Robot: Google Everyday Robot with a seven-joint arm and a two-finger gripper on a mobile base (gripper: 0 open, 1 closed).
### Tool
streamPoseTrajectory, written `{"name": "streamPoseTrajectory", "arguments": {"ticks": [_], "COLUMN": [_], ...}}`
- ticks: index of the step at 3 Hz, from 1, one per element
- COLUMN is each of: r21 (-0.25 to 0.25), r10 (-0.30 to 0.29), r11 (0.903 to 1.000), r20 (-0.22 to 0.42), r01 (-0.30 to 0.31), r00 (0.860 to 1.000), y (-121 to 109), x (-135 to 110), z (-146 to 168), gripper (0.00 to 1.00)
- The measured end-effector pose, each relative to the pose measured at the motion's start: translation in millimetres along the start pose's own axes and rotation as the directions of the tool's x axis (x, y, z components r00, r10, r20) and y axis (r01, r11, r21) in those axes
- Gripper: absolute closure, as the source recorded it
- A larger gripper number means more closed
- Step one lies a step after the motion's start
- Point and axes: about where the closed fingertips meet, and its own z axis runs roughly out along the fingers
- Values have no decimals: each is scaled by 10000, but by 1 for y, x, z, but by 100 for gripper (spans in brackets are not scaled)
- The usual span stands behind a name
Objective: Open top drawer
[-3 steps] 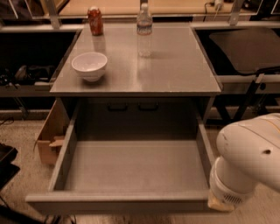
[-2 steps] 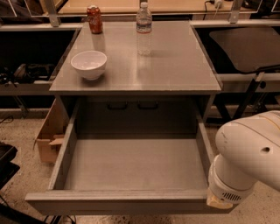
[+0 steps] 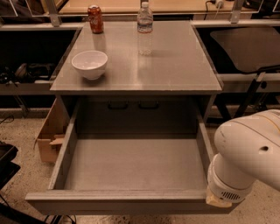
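Grey worktop (image 3: 175,65) bears a bowl (image 3: 89,64), can (image 3: 95,19) and bottle (image 3: 145,22); beneath it the top drawer (image 3: 131,164) stands pulled out. White arm (image 3: 249,153) covers its front right corner, hiding the tool, so I cannot tell its state.

Looks like a robotics lab or test workshop. Speckled hard floor (image 3: 17,131) at 8 o'clock, open brown cardboard box (image 3: 47,136) at 9, dark shelf (image 3: 26,87) with tangled black gear at 10, long light wooden benchtop (image 3: 183,5) with a plugged-in cable along 12. Bulky white rounded robot arm housing (image 3: 249,153) at 4 o'clock, gripper not visible.
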Motion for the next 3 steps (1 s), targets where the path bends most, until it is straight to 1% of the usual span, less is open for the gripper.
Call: {"name": "streamPoseTrajectory", "arguments": {"ticks": [1,2,3], "r21": [383,1227,1541], "r10": [-211,-342,-319], "r11": [9990,9914,9869], "r20": [-205,-857,-966], "r01": [218,446,466], "r00": [9996,9957,9948], "y": [10,36,39], "x": [4,7,7], "z": [-22,-68,-80], "gripper": [13,0,0]}}
